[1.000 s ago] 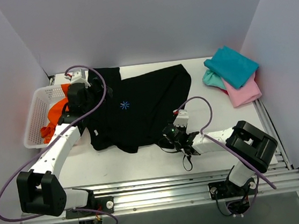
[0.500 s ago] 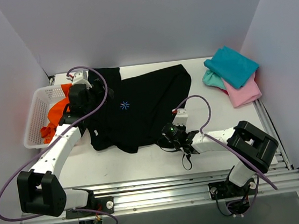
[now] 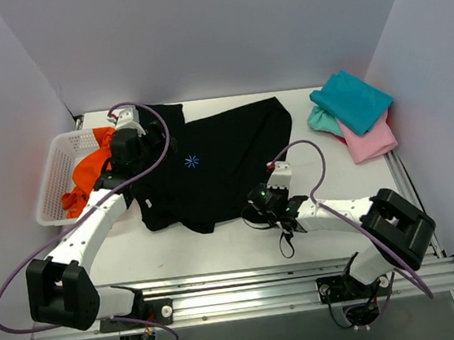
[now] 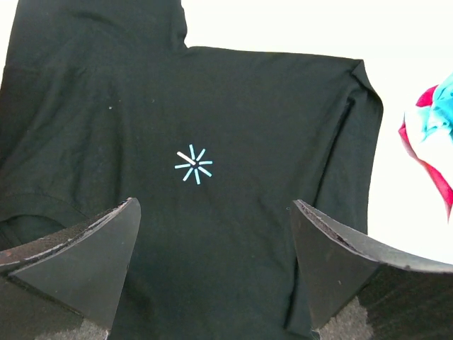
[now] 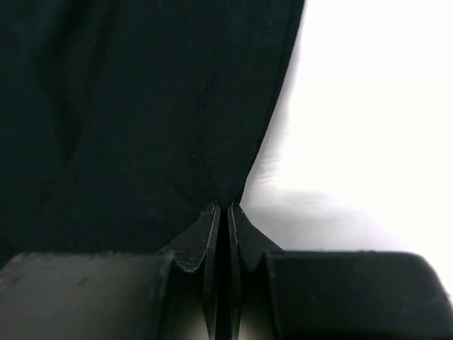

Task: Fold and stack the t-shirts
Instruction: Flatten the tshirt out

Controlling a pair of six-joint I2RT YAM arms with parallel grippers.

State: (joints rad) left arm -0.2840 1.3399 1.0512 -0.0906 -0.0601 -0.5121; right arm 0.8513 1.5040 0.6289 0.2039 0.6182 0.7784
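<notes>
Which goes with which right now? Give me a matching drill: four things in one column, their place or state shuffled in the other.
Things:
1. black t-shirt
2. orange t-shirt
3. teal t-shirt
4. right gripper

Place or state:
A. in the white basket
B. shut on a black cloth edge
C. spread out mid-table
D. folded on top of the pink t-shirt

Pairs: 1-C, 2-A, 3-D, 4-B.
</notes>
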